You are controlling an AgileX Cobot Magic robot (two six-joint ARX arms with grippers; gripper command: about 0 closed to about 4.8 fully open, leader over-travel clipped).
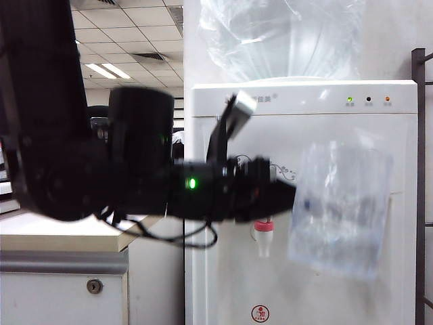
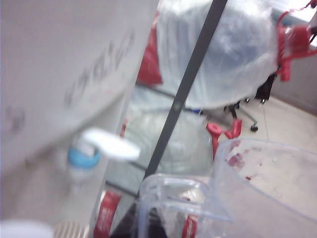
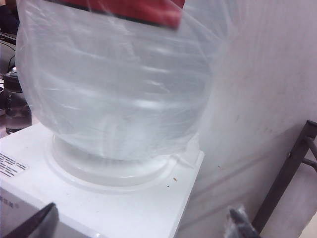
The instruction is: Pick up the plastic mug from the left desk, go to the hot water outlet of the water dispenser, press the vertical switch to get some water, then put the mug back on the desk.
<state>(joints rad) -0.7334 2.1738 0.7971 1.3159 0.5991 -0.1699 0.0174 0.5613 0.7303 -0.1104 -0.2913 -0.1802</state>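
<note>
- Two grippers are at work: the left gripper (image 1: 294, 193), at the end of the dark arm crossing the middle of the exterior view, is clamped on the plastic mug (image 1: 340, 210), apparently by its thin handle (image 2: 171, 201), low in the left wrist view.
- The mug hangs in the right half of the exterior view, in front of the water dispenser (image 1: 304, 108) and right of the hot water outlet (image 1: 263, 233), not yet under its nozzle.
- The right gripper (image 3: 143, 220) stands wide, its two dark fingertips (image 3: 37, 220) at the bottom corners of the right wrist view, facing the dispenser's top and the big clear bottle (image 3: 119, 89).
- The mug looks light, thin-walled and smooth; I judge it slippery and liable to swing or tilt on a handle grip, more so once water adds weight.
- The blue-collared tap (image 2: 83, 157) sits mid-left in the left wrist view; the vertical switch is hidden behind the arm.
</note>
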